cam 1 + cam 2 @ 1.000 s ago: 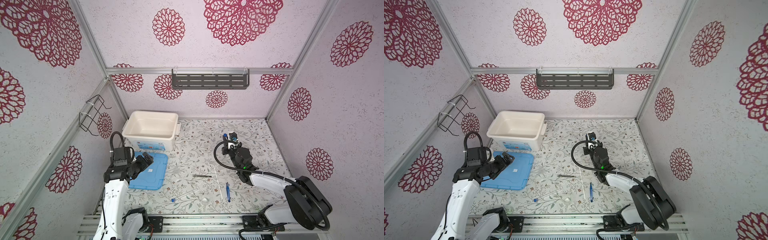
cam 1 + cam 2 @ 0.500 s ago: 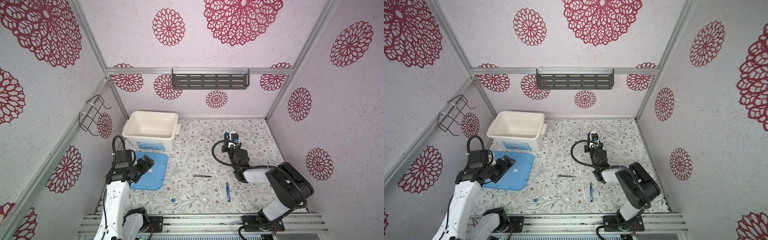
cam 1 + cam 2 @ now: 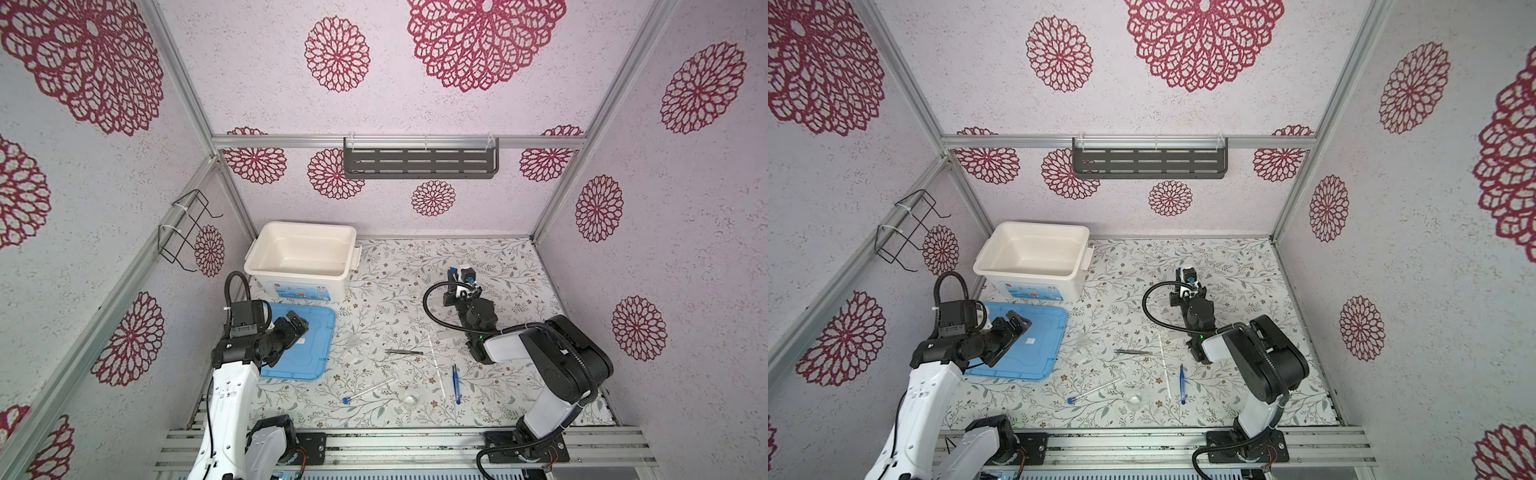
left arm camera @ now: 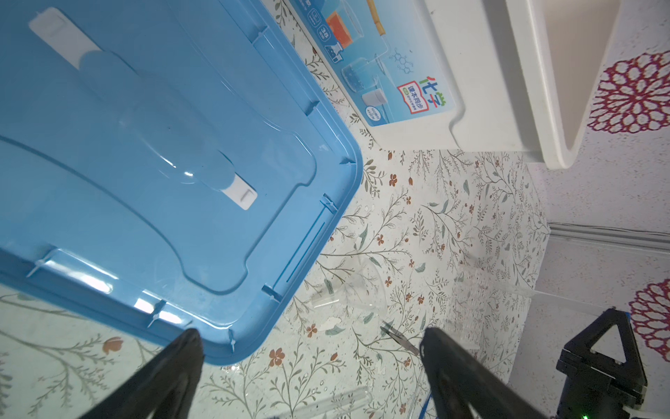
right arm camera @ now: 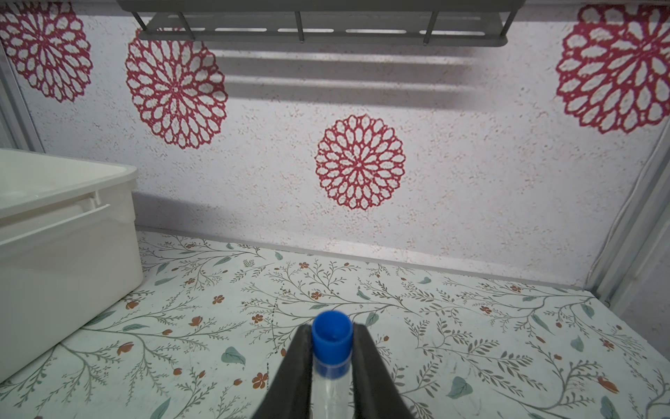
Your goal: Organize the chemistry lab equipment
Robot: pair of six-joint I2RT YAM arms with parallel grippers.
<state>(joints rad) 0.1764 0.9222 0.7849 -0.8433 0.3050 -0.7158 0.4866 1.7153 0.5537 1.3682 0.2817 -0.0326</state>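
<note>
Test tube (image 5: 331, 362), clear with a blue cap, is clamped between the fingers of my right pincer (image 5: 331, 335). The cap end pokes out past the tips, and the jaws stand narrow around the glass. In both top views that pincer (image 3: 466, 282) is out over the far middle of the flowered table (image 3: 519, 266), well to the right of the white box (image 3: 303, 249).

Since a second ago the pincer has barely shifted, but my right elbow has swung in from low at the right toward the table's middle. My left pincer (image 3: 297, 326) stands wide with nothing in it above the blue lid (image 3: 309, 361), about where it was.

Nearer the front lie the grey metal tweezers (image 3: 403, 352), thin white rod (image 3: 436, 365), blue tweezers (image 3: 456, 382), a second capped tube (image 3: 368, 390) and a small clear glass (image 3: 409, 400), all well apart from my right pincer. A clear funnel (image 4: 357, 286) lies just beside the lid's corner.
</note>
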